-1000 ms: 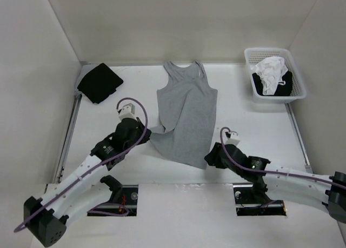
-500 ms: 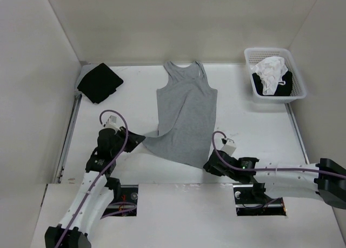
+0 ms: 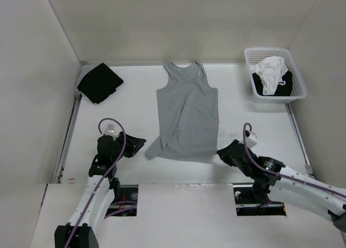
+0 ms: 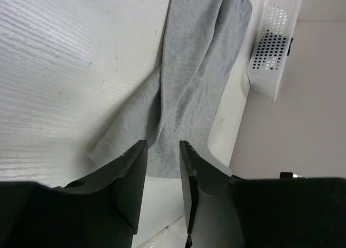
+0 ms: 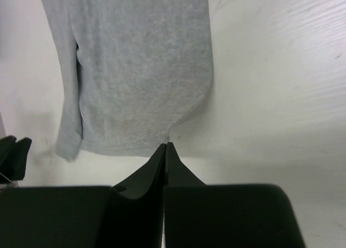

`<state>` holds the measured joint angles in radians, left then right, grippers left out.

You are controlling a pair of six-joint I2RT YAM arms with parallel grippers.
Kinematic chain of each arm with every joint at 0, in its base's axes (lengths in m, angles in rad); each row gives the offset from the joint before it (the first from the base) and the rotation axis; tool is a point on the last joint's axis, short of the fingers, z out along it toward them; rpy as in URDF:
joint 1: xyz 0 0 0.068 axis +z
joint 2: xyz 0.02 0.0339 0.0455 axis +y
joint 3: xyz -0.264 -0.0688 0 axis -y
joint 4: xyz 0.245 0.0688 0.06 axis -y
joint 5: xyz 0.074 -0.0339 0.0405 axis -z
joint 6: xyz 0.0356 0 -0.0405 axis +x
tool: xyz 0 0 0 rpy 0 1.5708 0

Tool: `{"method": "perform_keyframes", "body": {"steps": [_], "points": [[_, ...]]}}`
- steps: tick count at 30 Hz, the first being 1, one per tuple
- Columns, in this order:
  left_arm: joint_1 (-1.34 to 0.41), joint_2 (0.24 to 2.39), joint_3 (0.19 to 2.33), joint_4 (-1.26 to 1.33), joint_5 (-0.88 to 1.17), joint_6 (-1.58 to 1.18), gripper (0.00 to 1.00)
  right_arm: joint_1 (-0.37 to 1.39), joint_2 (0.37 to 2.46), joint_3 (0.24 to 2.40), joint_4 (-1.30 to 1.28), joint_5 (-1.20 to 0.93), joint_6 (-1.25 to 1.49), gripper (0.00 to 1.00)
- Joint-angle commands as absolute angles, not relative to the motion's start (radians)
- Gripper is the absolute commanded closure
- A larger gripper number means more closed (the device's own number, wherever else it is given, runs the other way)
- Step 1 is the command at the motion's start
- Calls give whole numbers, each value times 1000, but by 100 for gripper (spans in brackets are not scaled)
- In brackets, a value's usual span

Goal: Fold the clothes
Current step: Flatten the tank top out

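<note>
Logging a changeover at the hem. Noting left gripper [image 3: 138,144] now spread and empty, pulled back toward 8 o'clock, just beside the left hem corner it was clamping a second ago. Confirming in the left wrist view: jaws apart, nothing between, fabric lying just past the tips.

Noting right gripper [image 3: 222,152] pressed together at 5 o'clock of the tank top [image 3: 186,115], after standing apart a second ago. Seeing its tips at the right hem corner in the right wrist view, seemingly nipping a sliver of the edge.

Finding tank top flat on the middle of the table [image 3: 130,105], straps toward 12, hem toward 6. Lying squarer than a second ago, when the lower left was lifted and dragged out. Flagging left hem corner as still bunched in a small fold.

Leaving black cloth [image 3: 100,81] at 10 and basket [image 3: 247,54] at 2 untouched.

Judging: flattening nearly done, no fold made yet, and left corner probably needs smoothing first.
</note>
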<state>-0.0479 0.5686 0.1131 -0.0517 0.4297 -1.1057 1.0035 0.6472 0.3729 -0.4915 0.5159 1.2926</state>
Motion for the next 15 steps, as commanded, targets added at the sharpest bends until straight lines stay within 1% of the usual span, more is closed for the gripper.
{"method": "perform_keyframes", "body": {"steps": [1,5,8,11,13,15], "points": [[-33,554,138,-17,398,-1051,70,946,586,420,-640,584,1230,100],[-83,534,192,-115,246,-930,70,877,537,419,-634,568,1171,100],[-221,506,221,-188,76,-849,71,838,546,426,-598,566,1129,100],[-463,515,264,-184,-99,-798,73,779,571,446,-534,561,1053,100],[-665,595,316,-193,-271,-766,77,725,587,454,-482,551,985,100],[-902,720,383,-178,-447,-726,78,677,600,453,-434,505,937,100]]}}
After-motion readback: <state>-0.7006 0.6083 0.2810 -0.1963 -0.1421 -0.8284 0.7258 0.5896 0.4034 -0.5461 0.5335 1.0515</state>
